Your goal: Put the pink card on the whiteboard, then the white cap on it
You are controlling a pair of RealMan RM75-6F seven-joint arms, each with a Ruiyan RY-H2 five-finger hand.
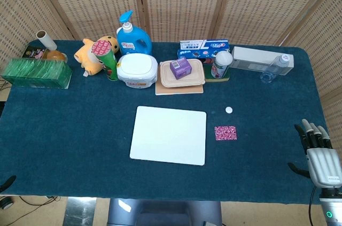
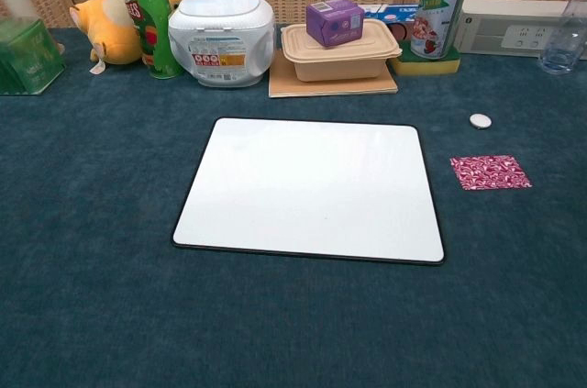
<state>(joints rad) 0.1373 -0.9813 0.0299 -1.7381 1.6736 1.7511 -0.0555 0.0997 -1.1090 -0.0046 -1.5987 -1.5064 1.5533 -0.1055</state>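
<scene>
The whiteboard (image 1: 169, 134) (image 2: 312, 188) lies flat and bare in the middle of the blue table. Just right of it rests the pink patterned card (image 1: 225, 132) (image 2: 490, 171). The small round white cap (image 1: 228, 110) (image 2: 480, 120) sits on the cloth a little behind the card. My right hand (image 1: 318, 151) hovers at the table's front right corner, fingers straight and apart, holding nothing, well right of the card. Only a dark tip of my left hand (image 1: 7, 182) shows at the lower left edge in the head view; its fingers are hidden.
Along the back stand a green box (image 1: 36, 72), plush toy (image 1: 92, 54), chips can (image 1: 107, 57), blue bottle (image 1: 132, 36), white tub (image 1: 137, 69), beige lunchbox (image 1: 182, 73) with a purple box (image 1: 180, 67), a cup (image 1: 221, 64), white box (image 1: 256, 58), clear bottle (image 1: 275, 68).
</scene>
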